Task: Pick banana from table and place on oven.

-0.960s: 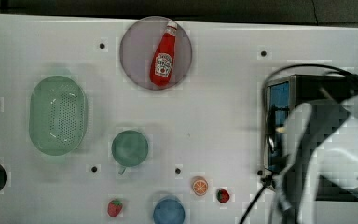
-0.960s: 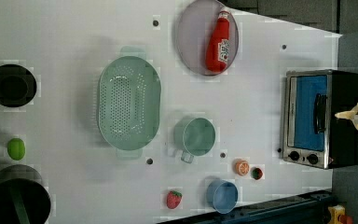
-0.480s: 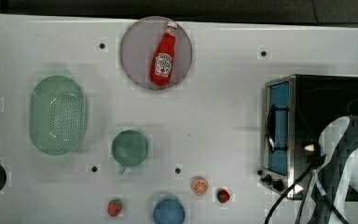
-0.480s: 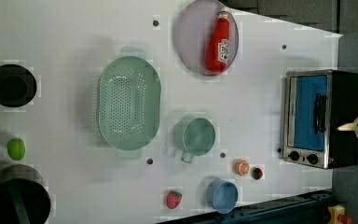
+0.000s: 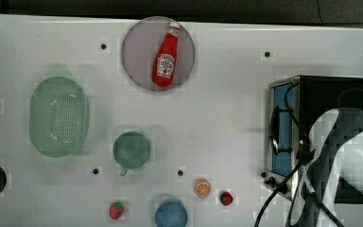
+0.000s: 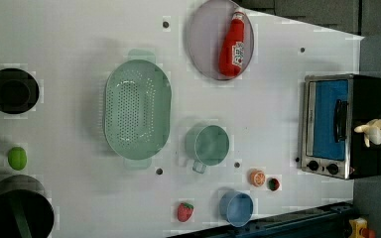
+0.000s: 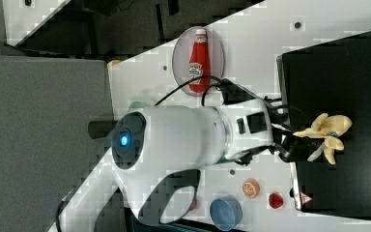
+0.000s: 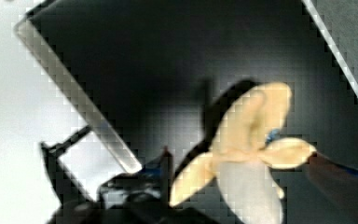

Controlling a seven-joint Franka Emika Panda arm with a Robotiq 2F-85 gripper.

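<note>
While viewed from the left view, banana [image 6: 371, 132] noted at the frame's right edge, resting on the black top of the oven [image 6: 345, 125], well off the table [image 6: 79, 39]. Right view: banana [image 7: 326, 131] found at right of centre on the oven roof, peel lobes splayed, directly ahead of the gripper [image 7: 302, 145], fruit touching the tip, long axis uncertain. Wrist view: banana [image 8: 247, 149] seen lower right on the dark roof; finger spread or pinch cannot be told.

The oven [image 6: 345, 126] has a matt black top, brushed silver frame and glossy blue glass.
</note>
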